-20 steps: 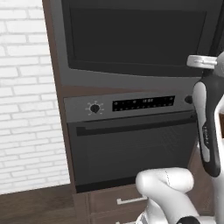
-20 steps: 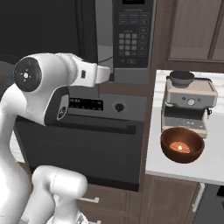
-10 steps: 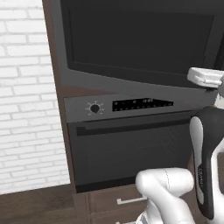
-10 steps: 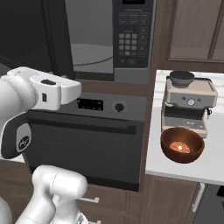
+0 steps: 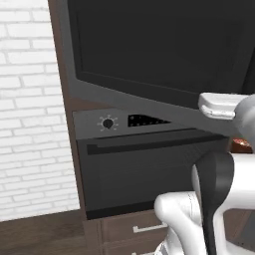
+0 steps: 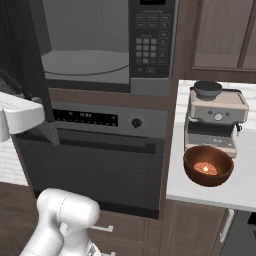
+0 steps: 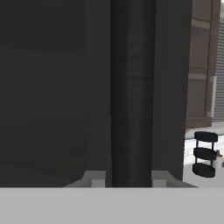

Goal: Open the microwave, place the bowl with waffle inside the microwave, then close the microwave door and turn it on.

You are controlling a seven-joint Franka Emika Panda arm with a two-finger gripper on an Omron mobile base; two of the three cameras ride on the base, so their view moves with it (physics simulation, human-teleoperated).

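Hand view: jaws (image 7: 129, 178) closed on door handle (image 7: 131, 87) | door (image 5: 164, 55) swung open | bowl (image 6: 208, 165) on desk (image 6: 245, 192), out of view

A dark vertical bar handle (image 7: 131, 92) is seen running up the microwave door (image 7: 52, 87), between the two finger tips (image 7: 97, 178) of the pincer (image 7: 128, 179). The handle appears to be gripped, though contact is hard to confirm. Brown cabinetry (image 7: 200, 61) is seen at the right edge.

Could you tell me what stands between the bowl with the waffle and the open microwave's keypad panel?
In the right base view, a coffee machine stands on the white counter just behind the bowl, below and right of the microwave.
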